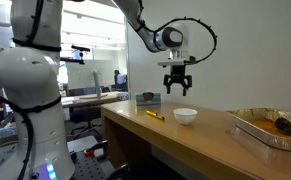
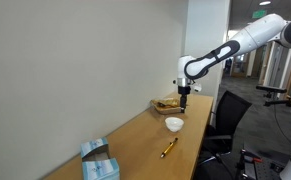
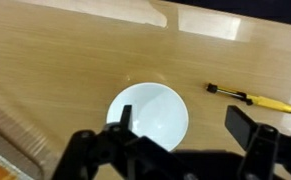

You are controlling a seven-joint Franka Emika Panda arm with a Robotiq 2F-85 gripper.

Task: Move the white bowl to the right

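Open hand hangs over white bowl, between pen and foil tray.

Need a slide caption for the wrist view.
Open pincer hovers over the white bowl on a wooden table, yellow pen nearby.

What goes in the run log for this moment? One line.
gripper: open, empty, above white bowl | white bowl: on table, untouched | yellow-and-black pen: beside bowl

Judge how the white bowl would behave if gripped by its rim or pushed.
The white bowl looks hard and empty: probably stiff and light. Its smooth rim may slip in the gripper. Shallow and wide, it would likely slide on the table, not tip.
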